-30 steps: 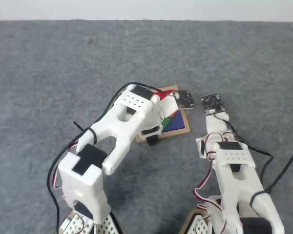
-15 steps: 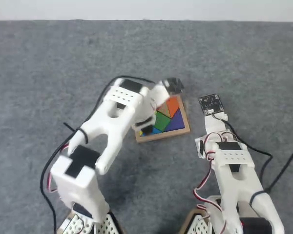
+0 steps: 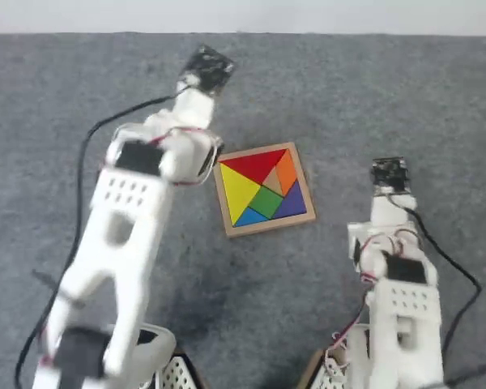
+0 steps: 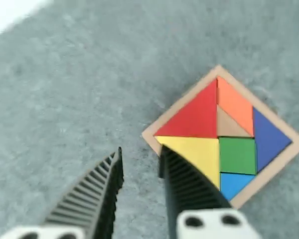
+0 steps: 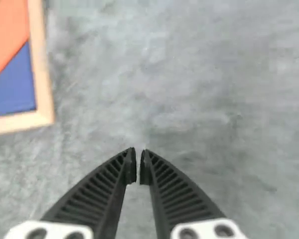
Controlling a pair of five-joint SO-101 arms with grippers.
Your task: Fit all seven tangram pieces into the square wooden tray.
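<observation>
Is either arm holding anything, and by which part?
Nothing: the left jaws are open and empty near the tray; the right jaws are shut on nothing.

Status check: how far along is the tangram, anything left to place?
Done: all seven tangram pieces sit inside the wooden tray. In hand: nothing; the left gripper is open and empty, and the right gripper is shut on nothing. Left: apparently nothing to place.

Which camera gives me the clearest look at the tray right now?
The high view: the whole tray sits uncovered, every coloured piece visible. The left wrist view shows the tray closer, but a finger of the left gripper covers part of the yellow piece. The right wrist view has one corner of the tray.
</observation>
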